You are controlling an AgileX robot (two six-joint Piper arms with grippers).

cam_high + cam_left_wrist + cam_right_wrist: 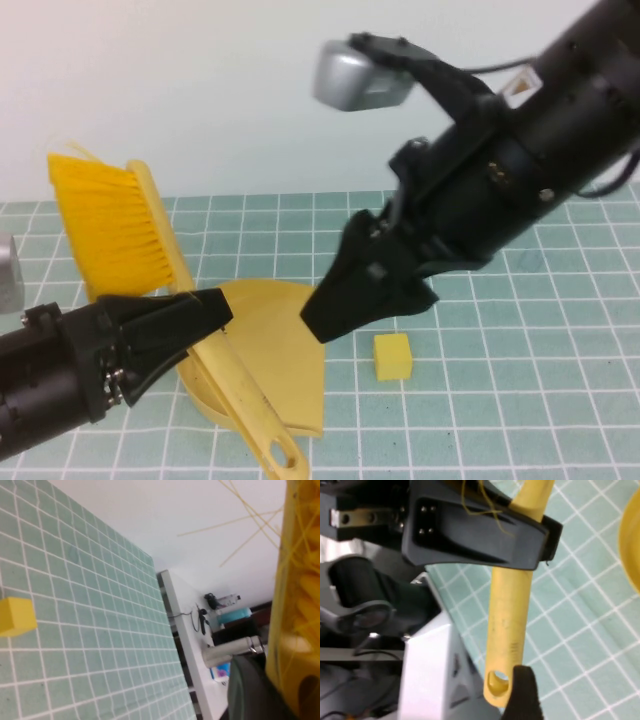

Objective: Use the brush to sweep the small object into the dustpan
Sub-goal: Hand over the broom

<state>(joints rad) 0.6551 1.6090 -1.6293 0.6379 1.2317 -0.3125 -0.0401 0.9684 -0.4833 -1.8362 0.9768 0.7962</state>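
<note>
We see the left gripper pinching the brush by its handle, bristles raised and tilted above the dustpan. The right gripper hovers over the scoop's right edge; whether it is spread we cannot tell. The small cube sits on the green gridded worktop just right of the empty dustpan, with open worktop beyond.

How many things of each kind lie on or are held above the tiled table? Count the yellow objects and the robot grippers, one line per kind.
Brush: 1, held in the shut left gripper
Dustpan: 1, flat on the table
Small cube: 1, beside the dustpan
Grippers: 2; the right gripper hangs above the dustpan
Total: 5
</note>
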